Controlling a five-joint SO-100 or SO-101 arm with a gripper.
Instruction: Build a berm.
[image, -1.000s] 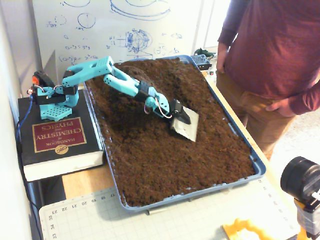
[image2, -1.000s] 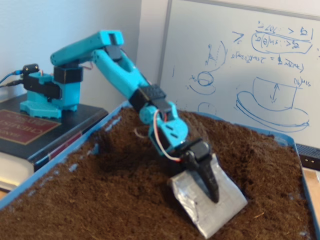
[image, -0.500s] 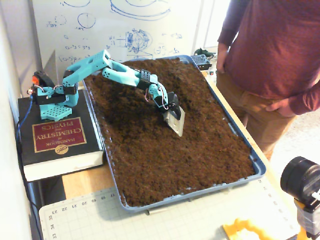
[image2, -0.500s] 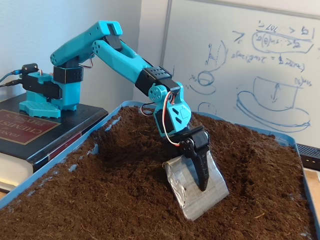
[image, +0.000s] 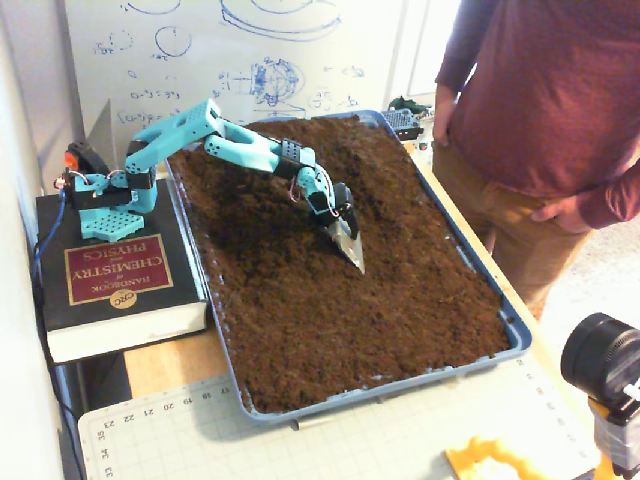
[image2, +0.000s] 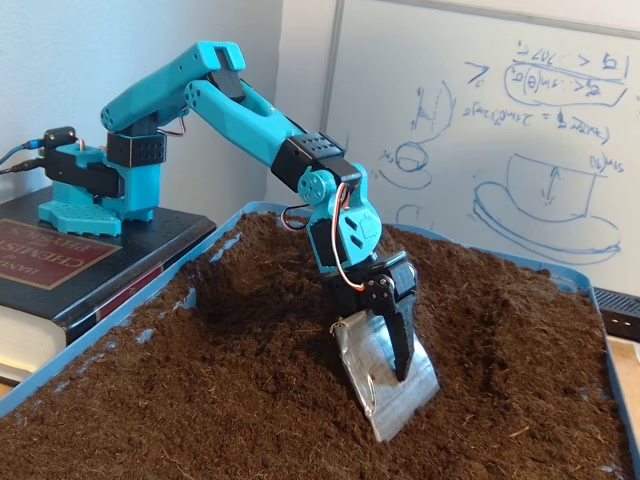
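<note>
On the desk, one blue tray (image: 520, 340) of dark soil lay under one teal arm (image: 235, 140) and held one berm.
One gripper (image: 352, 252) pointed down over the middle of the tray, its black finger (image2: 402, 335) pressed against a single grey metal blade (image2: 385, 375), so the jaws were narrow and clamped on that blade, whose tip reached the soil. One berm (image2: 455, 300) lay just beside the blade in a fixed view, a rounded ridge of loose soil on the side toward the whiteboard (image2: 480, 120), with a furrow alongside it; from above its outline was too faint to trace. At the desk's left edge the arm's base stood on one thick book (image: 110, 280), and one person (image: 545, 110) stood at the right edge.
</note>
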